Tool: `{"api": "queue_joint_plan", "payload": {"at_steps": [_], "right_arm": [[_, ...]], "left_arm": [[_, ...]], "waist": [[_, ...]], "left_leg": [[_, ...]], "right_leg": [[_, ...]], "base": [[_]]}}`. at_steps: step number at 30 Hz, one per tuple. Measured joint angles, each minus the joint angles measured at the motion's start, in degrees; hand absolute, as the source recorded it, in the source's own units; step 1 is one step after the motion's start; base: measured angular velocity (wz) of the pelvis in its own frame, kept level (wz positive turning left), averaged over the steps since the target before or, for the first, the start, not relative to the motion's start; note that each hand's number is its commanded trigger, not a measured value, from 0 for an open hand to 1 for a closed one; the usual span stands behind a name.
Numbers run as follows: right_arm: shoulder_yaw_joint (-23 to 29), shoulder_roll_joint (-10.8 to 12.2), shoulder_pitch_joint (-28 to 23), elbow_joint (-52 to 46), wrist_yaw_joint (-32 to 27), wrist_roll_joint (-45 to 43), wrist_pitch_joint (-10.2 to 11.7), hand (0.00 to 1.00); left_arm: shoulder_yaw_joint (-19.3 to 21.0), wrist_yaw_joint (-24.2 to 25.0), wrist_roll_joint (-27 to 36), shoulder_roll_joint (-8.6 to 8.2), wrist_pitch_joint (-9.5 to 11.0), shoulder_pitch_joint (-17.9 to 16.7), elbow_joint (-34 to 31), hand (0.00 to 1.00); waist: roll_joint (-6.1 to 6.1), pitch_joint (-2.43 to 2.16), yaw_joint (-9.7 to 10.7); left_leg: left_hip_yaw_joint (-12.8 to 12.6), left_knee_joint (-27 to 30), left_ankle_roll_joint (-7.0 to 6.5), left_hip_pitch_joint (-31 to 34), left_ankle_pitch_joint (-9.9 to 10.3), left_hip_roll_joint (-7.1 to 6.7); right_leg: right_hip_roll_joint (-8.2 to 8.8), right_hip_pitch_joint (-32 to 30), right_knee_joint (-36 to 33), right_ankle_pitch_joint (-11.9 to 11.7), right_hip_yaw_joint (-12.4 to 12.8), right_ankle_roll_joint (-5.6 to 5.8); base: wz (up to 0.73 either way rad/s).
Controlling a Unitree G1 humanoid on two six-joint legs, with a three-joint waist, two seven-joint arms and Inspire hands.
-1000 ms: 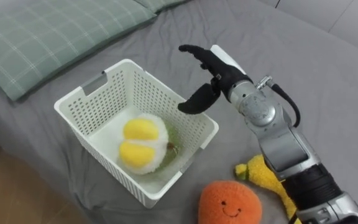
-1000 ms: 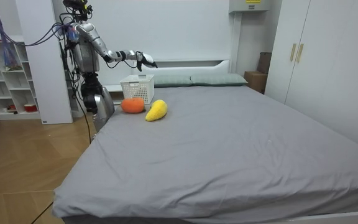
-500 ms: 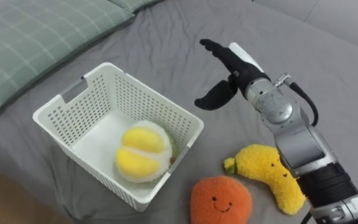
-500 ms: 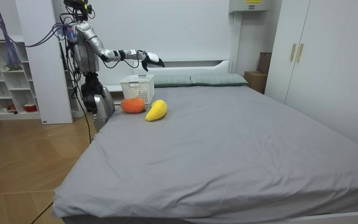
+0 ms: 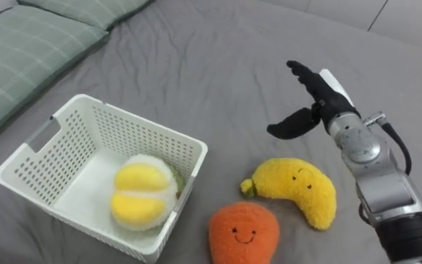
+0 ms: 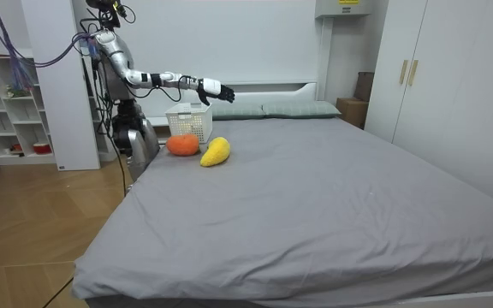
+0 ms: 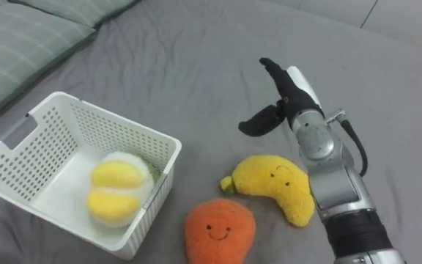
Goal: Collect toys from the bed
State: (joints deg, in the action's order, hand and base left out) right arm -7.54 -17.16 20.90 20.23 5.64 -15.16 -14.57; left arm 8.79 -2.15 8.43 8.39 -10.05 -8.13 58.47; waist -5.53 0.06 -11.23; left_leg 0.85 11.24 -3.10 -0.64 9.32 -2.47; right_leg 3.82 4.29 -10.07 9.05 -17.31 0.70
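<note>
Toys lie in the lower half of the eye views, on the grey bed [image 5: 196, 66]. A yellow banana plush [image 5: 295, 192] with a small stitched face rests on the sheet at lower right. Just beside it, toward the bottom edge, sits an orange plush [image 5: 244, 233] with a smiling face; the two are close together, and I cannot tell whether they touch. A third toy, a round yellow-and-white plush [image 5: 141, 202], lies inside the white lattice basket [image 5: 143, 125] at lower left, against the wall nearest the orange plush.

The right hand [image 5: 315, 103] hangs over bare sheet at the upper right, above the banana plush and apart from it. Its fingers are stretched out and spread, the thumb held away from them, and it grasps nothing.

A green checked pillow [image 5: 20, 51] fills the upper left corner, a narrow strip of sheet away from the basket.

In the room view the robot stands upright at the bed's side on the room view's left, its right arm reaching level over the basket [image 6: 189, 121] and the two loose toys.
</note>
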Motion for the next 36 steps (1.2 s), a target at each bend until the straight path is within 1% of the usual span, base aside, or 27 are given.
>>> {"api": "queue_joint_plan", "payload": {"at_steps": [1, 2, 5, 6, 7, 9, 11, 13, 15, 16, 18, 20, 22, 23, 25, 28, 29, 30, 31, 32, 34, 36], "right_arm": [[0.0, -0.01, -0.06, 2.53, -0.13, -0.02, 0.18, 0.0], [0.0, -0.02, -0.28, 4.39, -0.11, -0.06, 0.1, 0.0], [0.04, -0.02, -0.56, 6.85, -0.05, 0.87, 0.04, 0.0], [0.16, -0.04, -0.57, 7.98, -0.18, 1.97, 0.19, 0.0], [0.17, -0.04, -0.58, 9.28, -0.87, 2.35, 0.25, 0.0], [0.18, -0.06, -0.59, 11.32, -2.04, 2.34, 0.24, 0.0], [0.18, -0.19, -0.57, 13.55, -3.92, 2.46, 0.35, 0.0], [0.18, -0.93, -0.53, 16.23, -5.58, 3.45, 1.11, 0.0], [0.04, -1.44, -0.2, 19.01, -7.25, 4.96, 1.55, 0.0], [-0.16, -1.48, 0.0, 20.79, -8.07, 5.55, 2.08, 0.0], [-0.44, -1.48, 0.01, 22.43, -8.57, 5.64, 2.44, 0.0], [-1.01, -1.49, 0.86, 24.3, -8.71, 5.59, 2.89, 0.0], [-1.77, -1.49, 4.07, 29.84, -10.11, 6.06, 3.99, 0.0], [-2.25, -1.49, 6.03, 33.36, -10.71, 6.63, 4.64, 0.0], [-2.53, -1.52, 7.84, 35.66, -11.43, 7.15, 4.96, 0.0], [-3.19, -1.52, 10.67, 39.32, -13.02, 7.07, 7.2, 0.0], [-3.72, -1.56, 11.47, 40.86, -13.4, 7.03, 7.63, 0.0], [-3.77, -1.56, 11.95, 41.64, -13.62, 6.99, 7.83, 0.0], [-3.79, -1.6, 12.8, 43.27, -14.31, 6.94, 8.28, 0.0], [-3.79, -1.76, 13.21, 44.87, -14.74, 6.94, 8.74, 0.0], [-3.8, -1.94, 13.72, 46.17, -14.92, 6.94, 8.98, 0.0], [-3.81, -2.25, 14.12, 46.63, -14.97, 7.65, 9.24, 0.0]], "left_arm": [[-0.2, 0.0, 0.06, -0.01, 0.21, 0.1, 0.0, 0.0], [-0.22, 0.0, 0.18, -0.03, 0.45, 0.02, -0.01, 0.0], [-0.43, 0.0, 0.87, 0.01, 0.66, -0.27, -0.07, 0.0], [-0.37, -0.01, 0.97, 0.1, 0.7, -1.07, -0.07, 0.0], [-0.32, -0.01, 0.91, 0.22, 0.79, -1.44, -0.14, 0.0], [-0.32, -0.01, 0.84, 0.56, 0.83, -1.65, -0.16, 0.0], [-0.34, -0.01, 0.88, 1.67, 0.81, -2.63, -0.12, 0.0], [-0.53, 0.0, 0.88, 2.57, 0.7, -2.81, 0.04, 0.0], [-1.42, 0.0, 0.91, 3.53, 0.71, -2.46, 0.16, 0.0], [-2.35, 0.0, 0.9, 4.1, 0.73, -1.9, 0.75, 0.0], [-3.09, -0.03, 0.91, 4.62, 0.73, -0.86, 1.36, 0.0], [-3.52, -0.05, 0.98, 4.72, 0.74, 0.06, 1.5, 0.0], [-4.16, -0.13, 1.04, 4.67, 1.05, 3.01, 2.84, 0.0], [-4.75, -0.15, 1.08, 4.64, 1.46, 4.53, 3.65, 0.0], [-5.88, -0.29, 1.67, 4.74, 2.16, 6.2, 4.0, 0.0], [-7.94, -0.68, 3.52, 4.61, 3.26, 8.64, 5.06, 0.0], [-8.51, -0.68, 5.05, 4.56, 3.84, 9.12, 5.19, 0.0], [-8.65, -0.68, 6.04, 4.49, 4.14, 9.38, 5.42, 0.0], [-9.17, -0.68, 7.69, 4.4, 4.35, 10.15, 5.94, 0.0], [-9.45, -0.68, 8.37, 4.22, 4.4, 10.66, 6.15, 0.0], [-9.76, -0.67, 9.04, 4.03, 4.8, 11.15, 6.22, 0.0], [-10.96, -0.67, 10.05, 4.03, 5.24, 11.55, 6.35, 0.0]], "waist": [[-0.2, -0.03, 0.2], [-0.45, 0.06, 0.26], [-0.61, 0.11, 0.51], [-0.64, 0.1, 0.69], [-0.76, 0.07, 0.71], [-1.0, 0.16, 0.89], [-1.48, 0.09, 0.83], [-1.74, 0.09, 0.92], [-1.94, 0.15, 0.23], [-2.01, 0.22, 0.12], [-2.16, 0.32, -0.13], [-2.2, 0.36, -0.18], [-2.06, 0.73, -0.24], [-1.95, 0.83, -0.24], [-1.94, 0.85, -0.32], [-1.76, 1.16, -0.5], [-1.66, 1.26, -0.59], [-1.55, 1.46, -0.61], [-1.31, 1.84, -1.0], [-1.25, 1.92, -1.68], [-1.19, 2.1, -2.17], [-1.22, 2.22, -2.63]], "left_leg": [[-0.03, -0.07, 0.0, -0.1, 0.0, -0.01], [-0.09, -0.08, -0.01, -0.06, 0.01, -0.01], [-0.3, -0.13, -0.05, 0.14, 0.04, 0.02], [-0.36, -0.25, -0.08, 0.3, 0.08, 0.04], [-0.51, -0.54, -0.08, 0.41, 0.09, 0.07], [-0.4, -0.55, -0.08, 0.67, 0.09, 0.07], [-0.29, -0.4, -0.08, 1.48, 0.09, 0.08], [-0.16, 0.17, -0.08, 2.07, 0.1, 0.05], [-0.28, 0.31, -0.08, 2.58, 0.1, 0.1], [-0.25, 0.49, -0.08, 3.28, 0.09, 0.1], [-0.34, 0.62, -0.08, 4.65, 0.02, 0.18], [-0.59, 1.12, -0.09, 6.57, -0.03, 0.23], [-0.67, 2.28, -0.08, 9.46, -0.07, 0.38], [-0.63, 2.56, -0.09, 10.51, -0.08, 0.43], [-0.63, 3.18, -0.08, 12.54, -0.08, 0.57], [-0.56, 3.7, 0.0, 15.18, -0.17, 0.72], [-0.57, 3.72, 0.0, 15.94, -0.17, 0.72], [-0.56, 3.73, 0.0, 16.23, -0.18, 0.72], [-0.61, 3.73, 0.0, 16.82, -0.18, 0.73], [-0.66, 3.73, 0.0, 17.54, -0.18, 0.75], [-0.66, 3.73, 0.02, 18.89, -0.2, 0.8], [-0.71, 3.73, 0.06, 20.27, -0.25, 0.83]], "right_leg": [[0.04, 0.07, 0.0, 0.0, 0.02, 0.01], [0.03, 0.0, 0.0, 0.0, 0.14, 0.01], [0.01, -0.17, 0.0, -0.01, 0.11, 0.03], [0.02, -0.17, 0.0, -0.01, 0.04, 0.03], [0.02, -0.33, 0.0, -0.01, 0.02, 0.04], [0.01, -0.57, 0.01, -0.01, -0.09, 0.04], [-0.04, -1.28, 0.04, -0.01, -0.16, 0.03], [-0.04, -1.59, 0.17, -0.02, -0.16, 0.04], [-0.1, -2.45, 0.14, -0.07, 0.02, 0.02], [-0.07, -3.05, 0.03, -0.07, -0.03, 0.02], [-0.08, -4.46, -0.2, -0.15, -0.02, -0.08], [-0.04, -6.41, -0.77, -0.18, 0.04, -0.12], [-0.15, -8.7, -0.8, -0.57, -0.21, -0.34], [-0.15, -9.59, -0.78, -0.68, -0.46, -0.38], [-0.25, -11.36, -0.84, -0.88, -0.54, -0.51], [-0.41, -13.94, -0.79, -1.23, -0.35, -0.67], [-0.41, -14.67, -0.77, -1.23, -0.39, -0.67], [-0.4, -14.97, -0.78, -1.24, -0.43, -0.67], [-0.39, -15.61, -0.77, -1.26, -0.38, -0.67], [-0.4, -16.47, -0.81, -1.26, -0.19, -0.67], [-0.45, -17.85, -0.79, -1.27, -0.13, -0.69], [-0.46, -19.43, -0.95, -1.29, 0.05, -0.72]], "base": [[-0.04], [0.0], [-0.04], [0.0], [0.0], [0.02], [0.02], [0.05], [0.0], [0.0], [-0.02], [0.0], [0.02], [0.05], [0.0], [-0.02], [0.0], [0.0], [-0.06], [-0.06], [-0.02], [-0.04]]}}
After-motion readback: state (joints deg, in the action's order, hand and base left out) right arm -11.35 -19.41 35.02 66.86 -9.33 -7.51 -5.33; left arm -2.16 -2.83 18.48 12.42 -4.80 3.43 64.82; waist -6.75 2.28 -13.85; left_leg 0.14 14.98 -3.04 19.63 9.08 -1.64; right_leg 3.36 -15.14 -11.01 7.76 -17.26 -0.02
